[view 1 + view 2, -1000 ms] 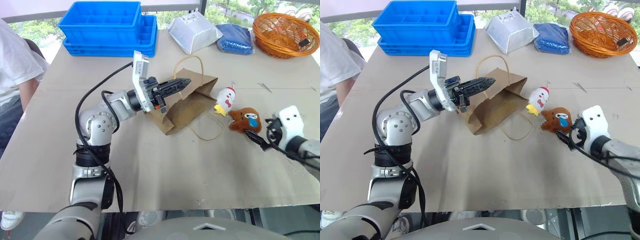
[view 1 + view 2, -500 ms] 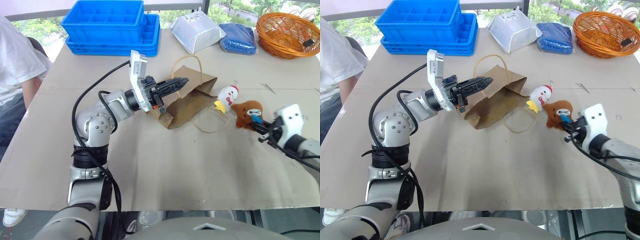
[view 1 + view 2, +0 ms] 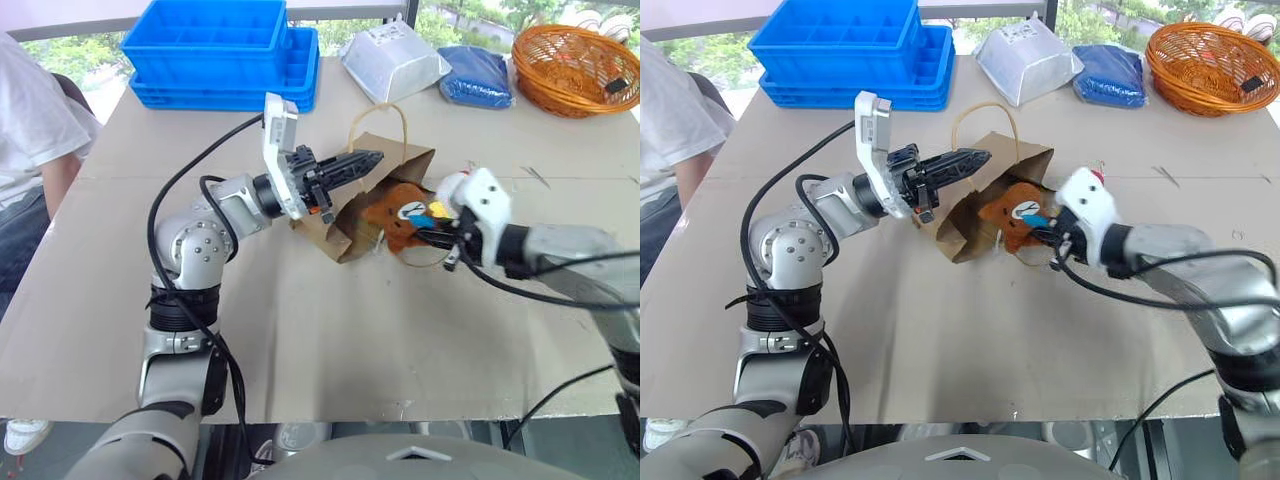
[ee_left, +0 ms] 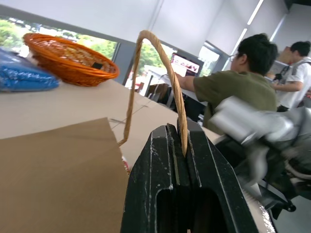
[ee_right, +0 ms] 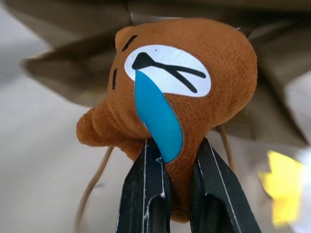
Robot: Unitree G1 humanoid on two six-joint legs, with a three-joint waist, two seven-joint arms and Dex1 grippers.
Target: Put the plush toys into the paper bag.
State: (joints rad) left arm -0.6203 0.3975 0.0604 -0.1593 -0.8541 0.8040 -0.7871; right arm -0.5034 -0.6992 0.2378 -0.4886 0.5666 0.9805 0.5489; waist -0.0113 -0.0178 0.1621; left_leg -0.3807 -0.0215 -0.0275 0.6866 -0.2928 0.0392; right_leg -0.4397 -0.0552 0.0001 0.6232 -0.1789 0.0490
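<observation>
Right gripper [image 5: 167, 194] is clenching the brown toy [image 5: 180, 92] by its bottom edge, holding it right at the bag [image 3: 372, 205] mouth. Left gripper [image 4: 179, 145] is pinching the bag's cord handle [image 4: 155, 63] shut, keeping that mouth up. Toy's looking soft and light, so the squishy edge grip probably works; white toy [image 3: 1095, 180] is sitting beside the bag.

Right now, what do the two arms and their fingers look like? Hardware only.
Left arm: silver-grey metal joints with black bands, and a black cable looping along it to a white block at the wrist. Its fingers are black, long and tapered. Right arm: grey, smooth forearm, white wrist block, thin black cables trailing. Its fingers are black with pale scuffed edges.
</observation>
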